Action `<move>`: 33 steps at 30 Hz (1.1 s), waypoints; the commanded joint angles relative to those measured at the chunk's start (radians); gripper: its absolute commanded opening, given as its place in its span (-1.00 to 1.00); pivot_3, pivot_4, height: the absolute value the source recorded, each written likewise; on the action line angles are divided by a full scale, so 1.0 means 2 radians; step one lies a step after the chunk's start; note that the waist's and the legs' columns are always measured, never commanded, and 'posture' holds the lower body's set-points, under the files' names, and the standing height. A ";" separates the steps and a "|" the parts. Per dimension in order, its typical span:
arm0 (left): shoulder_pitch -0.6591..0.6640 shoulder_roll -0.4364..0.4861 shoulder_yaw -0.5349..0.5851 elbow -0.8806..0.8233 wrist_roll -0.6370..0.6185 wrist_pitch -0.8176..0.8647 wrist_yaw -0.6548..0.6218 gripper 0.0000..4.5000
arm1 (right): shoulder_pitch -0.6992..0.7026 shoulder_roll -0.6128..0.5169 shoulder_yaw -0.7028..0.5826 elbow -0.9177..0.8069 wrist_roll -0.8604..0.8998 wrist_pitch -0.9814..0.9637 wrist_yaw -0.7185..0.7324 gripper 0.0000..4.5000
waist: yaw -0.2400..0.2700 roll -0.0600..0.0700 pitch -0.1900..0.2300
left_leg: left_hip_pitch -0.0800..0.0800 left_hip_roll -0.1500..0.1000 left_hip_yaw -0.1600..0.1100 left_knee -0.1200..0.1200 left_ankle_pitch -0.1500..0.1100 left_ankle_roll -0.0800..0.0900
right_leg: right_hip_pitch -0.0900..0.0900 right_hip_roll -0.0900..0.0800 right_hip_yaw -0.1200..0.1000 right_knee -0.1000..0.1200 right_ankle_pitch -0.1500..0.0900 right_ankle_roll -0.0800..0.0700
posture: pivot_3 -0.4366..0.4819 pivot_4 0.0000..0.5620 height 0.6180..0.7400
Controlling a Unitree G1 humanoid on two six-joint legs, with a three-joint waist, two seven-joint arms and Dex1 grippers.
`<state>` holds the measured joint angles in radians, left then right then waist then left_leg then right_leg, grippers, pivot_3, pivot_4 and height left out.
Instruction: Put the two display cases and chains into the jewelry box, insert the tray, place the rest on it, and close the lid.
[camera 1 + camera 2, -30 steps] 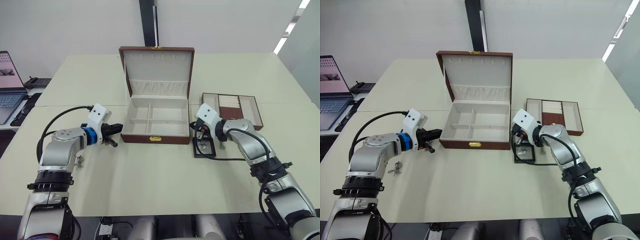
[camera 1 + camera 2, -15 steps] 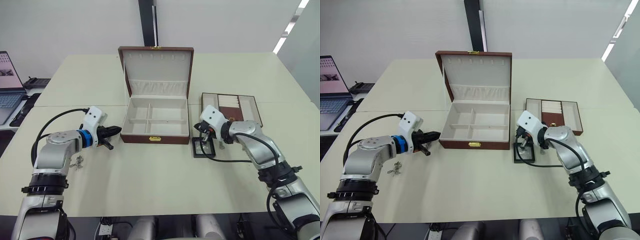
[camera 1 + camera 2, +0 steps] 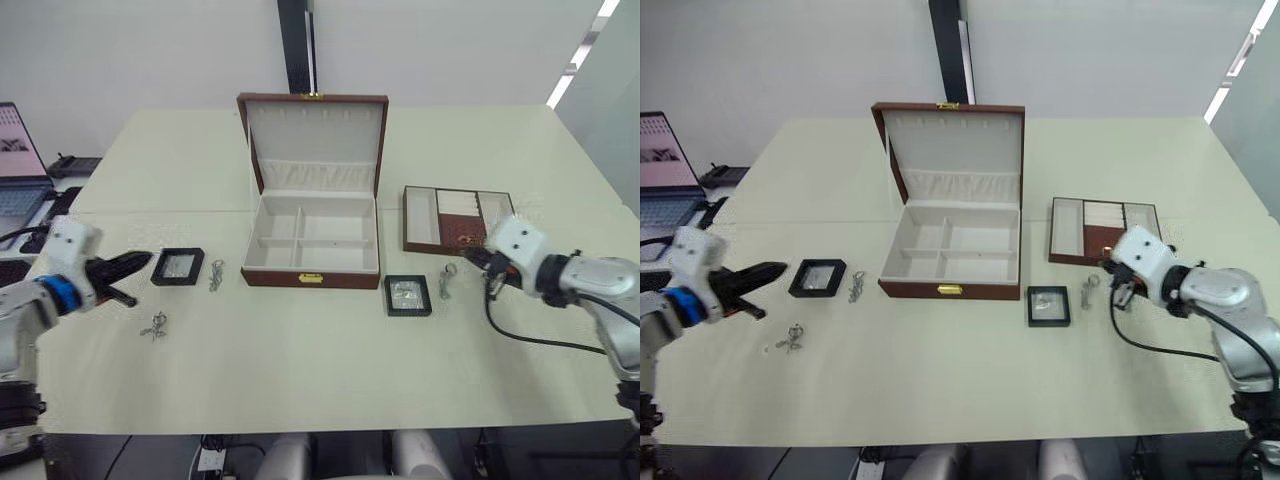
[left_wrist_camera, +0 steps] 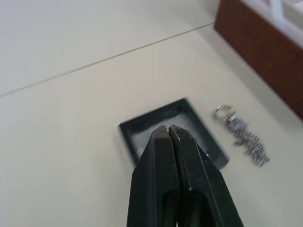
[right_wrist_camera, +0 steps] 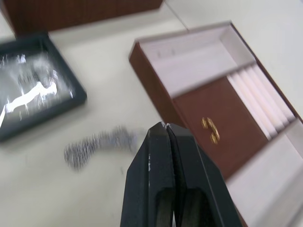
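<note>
Nearest the robot, at about eight o'clock from the jewelry box (image 3: 311,246), a small silver trinket (image 3: 154,326) lies loose on the table (image 3: 300,370), waiting for the later tray step. The left gripper (image 3: 128,264) sits near it, its fingers pressed together and empty, pointed toward the left display case (image 3: 178,266). That case lies flat at nine o'clock of the box with a chain (image 3: 215,275) just beside it, both within easy reach of that arm.

At about four o'clock of the box lies the right display case (image 3: 408,295), another chain (image 3: 446,280) just beside it. The right gripper (image 3: 477,261), closed on nothing, hovers near the chain.

Beyond it, at three o'clock of the box, the tray (image 3: 460,219) stands aside, so the compartments stay free for loading. Farthest back, the lid (image 3: 314,142) stands upright; the box appears empty, so the task looks barely begun.
</note>
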<state>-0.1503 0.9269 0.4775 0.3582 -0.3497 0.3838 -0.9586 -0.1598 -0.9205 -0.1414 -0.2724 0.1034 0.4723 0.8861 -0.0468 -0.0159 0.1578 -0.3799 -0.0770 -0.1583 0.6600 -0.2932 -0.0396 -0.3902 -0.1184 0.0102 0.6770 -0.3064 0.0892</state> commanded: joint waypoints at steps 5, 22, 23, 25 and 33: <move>0.076 0.037 0.062 0.068 -0.013 -0.083 -0.064 -0.19 | 0.132 -0.045 -0.141 0.000 0.034 -0.063 0.071 -1.00 | 0.007 0.000 0.000 | 0.000 0.000 0.001 0.000 -0.001 0.002 | 0.001 0.000 0.000 0.000 0.000 0.000 | -0.05 -0.47 1.00; 0.205 0.028 0.067 0.024 -0.026 -0.070 -0.114 1.00 | 0.282 -0.034 -0.237 -0.038 0.085 -0.025 0.116 0.99 | 0.009 0.000 0.000 | 0.001 0.001 0.001 0.000 -0.002 0.003 | 0.002 0.000 0.000 -0.001 0.000 0.000 | -0.05 -0.47 1.00; 0.206 0.028 0.067 0.021 -0.027 -0.068 -0.114 1.00 | 0.282 -0.036 -0.238 -0.037 0.085 -0.025 0.117 0.99 | 0.009 0.000 0.000 | 0.001 0.001 0.001 0.000 -0.002 0.003 | 0.002 0.000 0.000 -0.001 0.000 0.000 | -0.05 -0.47 1.00; 0.205 0.027 0.066 0.013 -0.029 -0.064 -0.112 1.00 | 0.282 -0.041 -0.239 -0.032 0.085 -0.025 0.120 0.99 | 0.008 0.000 0.000 | 0.001 0.001 0.001 0.000 -0.002 0.003 | 0.002 0.000 0.001 -0.001 0.000 0.000 | -0.05 -0.47 1.00; 0.209 0.015 0.065 -0.013 -0.036 -0.047 -0.099 1.00 | 0.278 -0.051 -0.241 -0.021 0.085 -0.032 0.130 0.99 | 0.008 0.000 0.000 | 0.001 0.001 0.001 0.000 -0.002 0.003 | 0.002 0.000 0.001 -0.001 0.000 0.000 | -0.05 -0.47 1.00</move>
<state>0.2590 0.9556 0.5813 0.3576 -0.4015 0.2839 -1.1637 0.4038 -1.0065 -0.5801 -0.3077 0.2658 0.4208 1.1386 -0.0298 -0.0163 0.1577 -0.3777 -0.0755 -0.1555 0.6600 -0.2965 -0.0340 -0.3868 -0.1182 0.0113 0.6757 -0.3068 0.0891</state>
